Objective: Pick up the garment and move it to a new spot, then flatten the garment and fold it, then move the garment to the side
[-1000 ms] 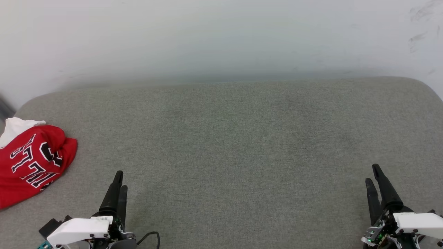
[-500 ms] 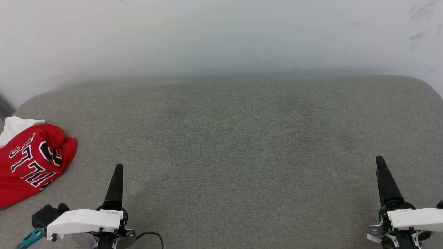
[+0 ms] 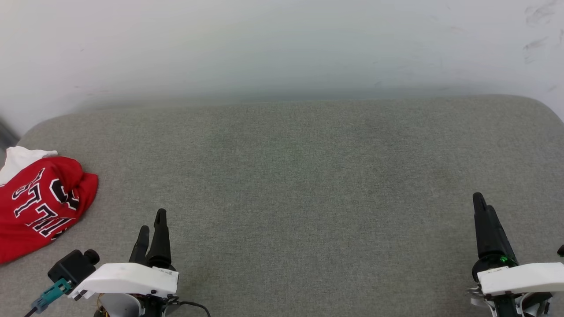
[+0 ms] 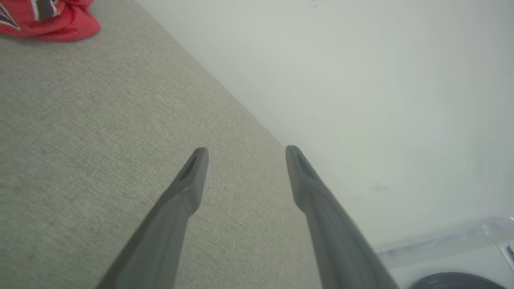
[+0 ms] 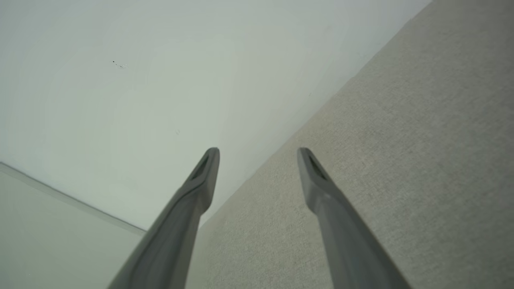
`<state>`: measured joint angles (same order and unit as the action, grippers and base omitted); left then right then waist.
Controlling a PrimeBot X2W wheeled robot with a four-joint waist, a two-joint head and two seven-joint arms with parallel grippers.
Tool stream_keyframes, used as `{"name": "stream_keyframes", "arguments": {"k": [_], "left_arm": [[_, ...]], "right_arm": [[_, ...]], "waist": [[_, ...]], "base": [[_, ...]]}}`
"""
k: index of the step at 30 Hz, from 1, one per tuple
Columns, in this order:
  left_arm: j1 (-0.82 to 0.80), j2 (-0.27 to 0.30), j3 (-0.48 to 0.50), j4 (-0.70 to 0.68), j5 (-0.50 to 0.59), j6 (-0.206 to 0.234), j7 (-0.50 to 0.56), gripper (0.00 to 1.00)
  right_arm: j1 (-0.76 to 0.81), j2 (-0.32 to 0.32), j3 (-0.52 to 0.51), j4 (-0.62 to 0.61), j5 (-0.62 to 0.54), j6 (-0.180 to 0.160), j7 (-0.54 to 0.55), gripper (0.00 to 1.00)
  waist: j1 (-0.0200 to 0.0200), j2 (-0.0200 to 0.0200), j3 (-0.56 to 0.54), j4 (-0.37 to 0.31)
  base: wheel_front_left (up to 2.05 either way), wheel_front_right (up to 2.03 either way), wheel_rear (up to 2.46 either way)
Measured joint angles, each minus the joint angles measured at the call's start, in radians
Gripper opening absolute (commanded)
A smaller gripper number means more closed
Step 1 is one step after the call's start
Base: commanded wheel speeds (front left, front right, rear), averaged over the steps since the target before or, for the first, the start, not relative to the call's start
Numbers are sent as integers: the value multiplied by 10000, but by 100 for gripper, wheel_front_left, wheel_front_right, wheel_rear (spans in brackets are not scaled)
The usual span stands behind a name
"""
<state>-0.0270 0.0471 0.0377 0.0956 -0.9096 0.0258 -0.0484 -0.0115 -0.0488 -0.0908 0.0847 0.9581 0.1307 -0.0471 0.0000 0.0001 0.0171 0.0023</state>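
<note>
Soft, even light is filling every view, bright and without glare; a faint shadow band is lying where the grey cushion (image 3: 282,185) is meeting the white wall (image 3: 282,44); in both wrist views the near fingers (image 4: 176,208) are showing blurred and out of focus.

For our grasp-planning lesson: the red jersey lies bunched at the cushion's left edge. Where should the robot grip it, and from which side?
Probably the raised red fold at the garment's inner end: it bulges off the cushion, giving cloth to pinch. Come down from its right with the open left gripper, which is nearer; the rest lies flatter and runs out of view.
</note>
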Motion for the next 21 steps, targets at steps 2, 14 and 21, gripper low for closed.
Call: {"name": "stream_keyframes", "arguments": {"k": [2,14,21], "left_arm": [[3,4,-58,-58,322,71,-61,100],[72,268,-683,-244,2190,683,-445,100],[158,420,-1026,-435,2978,940,-662,100]], "right_arm": [[18,0,61,-94,-380,0,-73,100],[316,0,351,-447,-2368,0,-456,100],[389,0,445,-554,-3369,0,-677,100]], "waist": [[0,0,8,5],[0,0,46,7],[0,0,32,34]], "base": [[0,0,0],[0,0,0],[0,0,0]]}}
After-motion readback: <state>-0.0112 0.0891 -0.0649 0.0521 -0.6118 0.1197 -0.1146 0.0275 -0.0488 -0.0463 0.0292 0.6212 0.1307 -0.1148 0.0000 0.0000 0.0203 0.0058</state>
